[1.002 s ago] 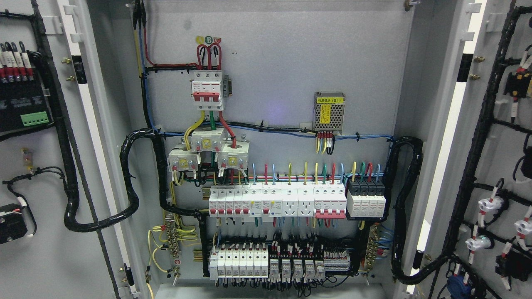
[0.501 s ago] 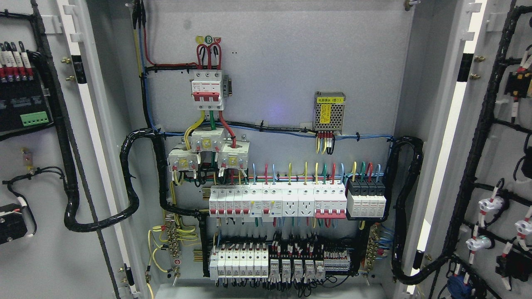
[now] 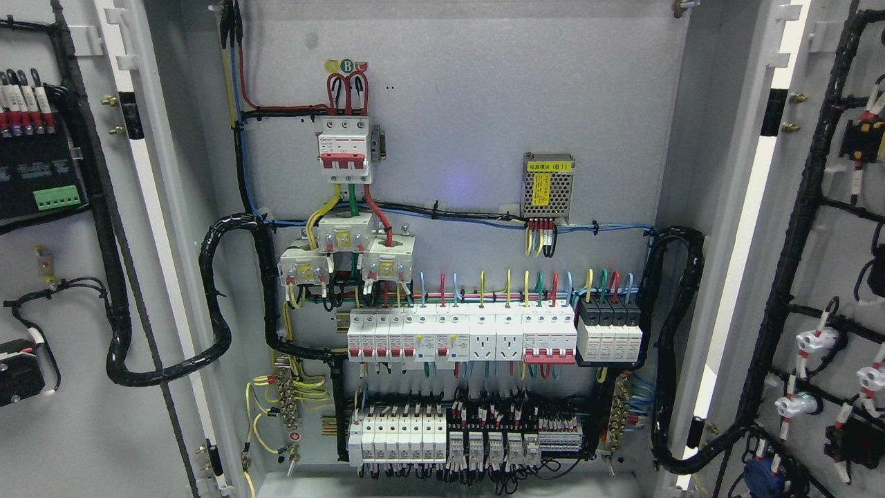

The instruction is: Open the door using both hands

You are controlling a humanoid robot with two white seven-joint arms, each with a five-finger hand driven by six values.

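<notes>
Neither robot hand is showing anywhere in the head view, so whether either one is wide, narrow or holding something cannot be told, and places cannot be given from them.

The cabinet's two doors are standing fully swung open. The left door (image 3: 76,290) is filling the picture's left edge, its inner face turned toward the camera and carrying a black module with a green terminal strip (image 3: 58,198) and a black cable loom (image 3: 104,228). The right door (image 3: 840,277) is filling the right edge, also showing its inner face, with black wiring harness (image 3: 795,228) running down it and white indicator backs (image 3: 816,341) clipped along it.

Between the doors the grey back panel (image 3: 484,90) is lying exposed. A red-handled main breaker (image 3: 343,150) is sitting high on it, with three current transformers (image 3: 346,252) just below. A perforated power supply with a yellow label (image 3: 547,185) is mounted toward the right. Lower down, a row of white breakers (image 3: 460,335) is running across, ending in a black-topped surge block (image 3: 608,332), and a second row of small breakers and relays (image 3: 442,439) is sitting near the bottom.
</notes>
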